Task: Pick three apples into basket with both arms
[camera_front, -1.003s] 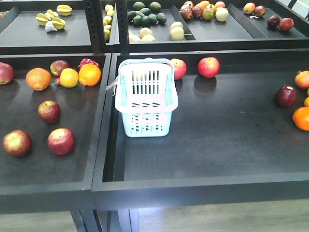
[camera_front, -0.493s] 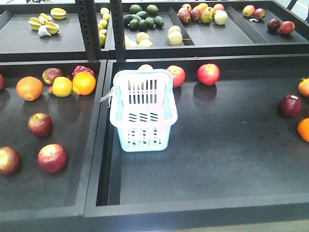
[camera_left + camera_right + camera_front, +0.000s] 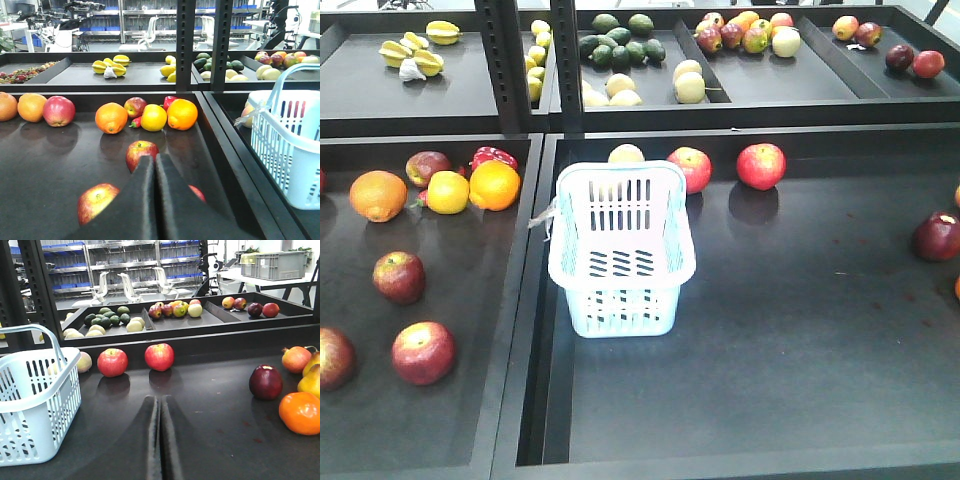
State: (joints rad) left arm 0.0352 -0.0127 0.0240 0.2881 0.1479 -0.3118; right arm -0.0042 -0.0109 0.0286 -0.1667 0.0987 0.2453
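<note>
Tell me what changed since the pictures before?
The robot seems to have rolled closer. The basket now shows lower in the front picture, and the fruit at the sides slid outward, like the dark apple near the right edge. Nothing was grabbed or let go. The fruit keeps its layout, the basket holds nothing, and the left gripper and right gripper are shut.

I see the pale blue basket (image 3: 620, 305) standing upright at the left edge of the right tray, handle up. Three dark red, yellow-streaked apples lie apart in the left tray: the far apple (image 3: 399, 277), the near apple (image 3: 423, 352) and the edge apple (image 3: 330, 357).
</note>
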